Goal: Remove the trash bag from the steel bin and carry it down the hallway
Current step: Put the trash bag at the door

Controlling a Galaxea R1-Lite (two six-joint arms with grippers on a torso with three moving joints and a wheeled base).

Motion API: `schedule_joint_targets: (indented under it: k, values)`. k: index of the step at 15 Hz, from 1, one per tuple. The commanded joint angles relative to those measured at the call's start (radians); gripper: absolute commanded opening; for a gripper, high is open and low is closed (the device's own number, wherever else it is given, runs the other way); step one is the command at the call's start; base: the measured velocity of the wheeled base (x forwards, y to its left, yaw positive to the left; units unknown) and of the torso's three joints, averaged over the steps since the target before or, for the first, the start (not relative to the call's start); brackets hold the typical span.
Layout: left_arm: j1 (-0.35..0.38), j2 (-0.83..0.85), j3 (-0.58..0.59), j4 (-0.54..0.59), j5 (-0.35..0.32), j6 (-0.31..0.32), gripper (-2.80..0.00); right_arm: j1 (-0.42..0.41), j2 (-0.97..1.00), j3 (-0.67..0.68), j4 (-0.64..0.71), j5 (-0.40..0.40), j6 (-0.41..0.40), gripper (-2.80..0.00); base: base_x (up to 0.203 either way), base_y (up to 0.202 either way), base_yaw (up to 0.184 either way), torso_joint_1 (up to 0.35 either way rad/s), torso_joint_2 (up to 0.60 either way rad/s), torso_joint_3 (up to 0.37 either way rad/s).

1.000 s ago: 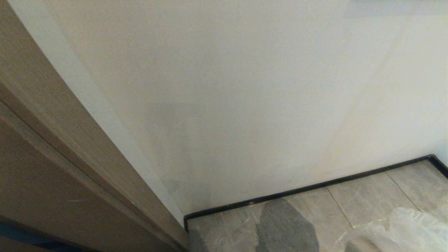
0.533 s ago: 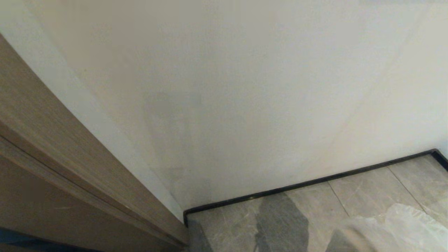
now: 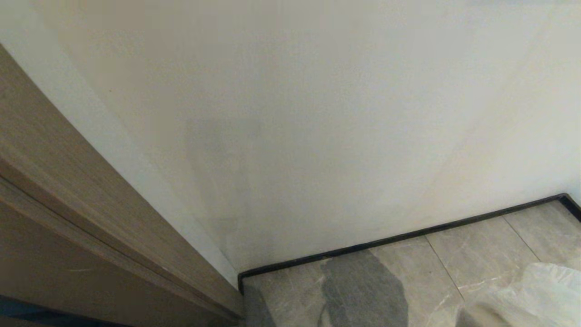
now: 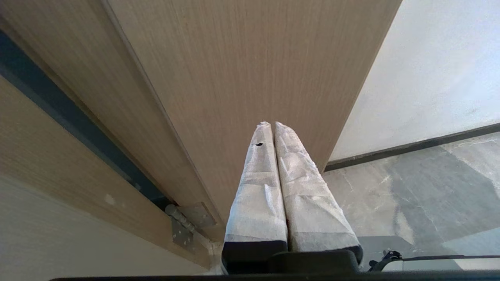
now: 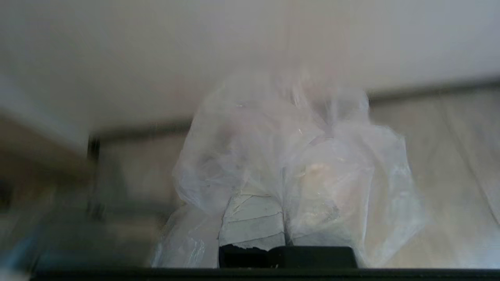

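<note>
The trash bag (image 3: 540, 290) has risen slightly, right fingers (image 5: 254, 222) still clamped on it.

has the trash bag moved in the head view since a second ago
Yes, slightly: the trash bag sits further right, though the whole view shifted too.

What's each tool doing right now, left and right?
Left tool: shut, holding nothing, parked near the brown door panel.
Right tool: shut on the trash bag, which drapes over its fingers.
</note>
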Motion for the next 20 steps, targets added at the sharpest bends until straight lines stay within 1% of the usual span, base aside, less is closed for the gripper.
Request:
schedule_joint_targets:
  k: [1,3,5,6,9,12,16,19,20]
  values:
    - [0.0,-0.001,0.0,0.0,0.0,0.0,-2.8,0.001,0.223,-0.095,0.066,0.005,-0.017,-2.8,0.0,0.0,0.0,0.0,0.0,0.0]
    - [0.0,-0.001,0.0,0.0,0.0,0.0,-2.8,0.003,0.429,-0.163,0.069,0.018,-0.035,-2.8,0.0,0.0,0.0,0.0,0.0,0.0]
    - [0.0,-0.001,0.0,0.0,0.0,0.0,-2.8,0.009,0.641,-0.208,0.001,0.051,-0.043,-2.8,0.0,0.0,0.0,0.0,0.0,0.0]
    - [0.0,0.0,0.0,0.0,0.0,0.0,-2.8,0.011,0.743,-0.22,-0.066,0.065,-0.046,-2.8,0.0,0.0,0.0,0.0,0.0,0.0]
    - [0.0,0.0,0.0,0.0,0.0,0.0,-2.8,0.023,1.015,-0.24,-0.336,0.105,-0.053,-2.8,0.0,0.0,0.0,0.0,0.0,0.0]
    - [0.0,0.0,0.0,0.0,0.0,0.0,-2.8,0.033,1.22,-0.242,-0.499,0.123,-0.081,-2.8,0.0,0.0,0.0,0.0,0.0,0.0]
    - [0.0,0.0,0.0,0.0,0.0,0.0,-2.8,0.032,1.404,-0.208,-0.688,0.131,-0.172,-2.8,0.0,0.0,0.0,0.0,0.0,0.0]
    - [0.0,-0.001,0.0,0.0,0.0,0.0,-2.8,0.032,1.536,-0.209,-0.839,0.131,-0.203,-2.76,0.0,0.0,0.0,0.0,0.0,0.0]
    - [0.0,-0.001,0.0,0.0,0.0,0.0,-2.8,0.035,1.567,-0.213,-0.859,0.13,-0.219,0.0,0.0,0.0,0.0,0.0,0.0,0.0]
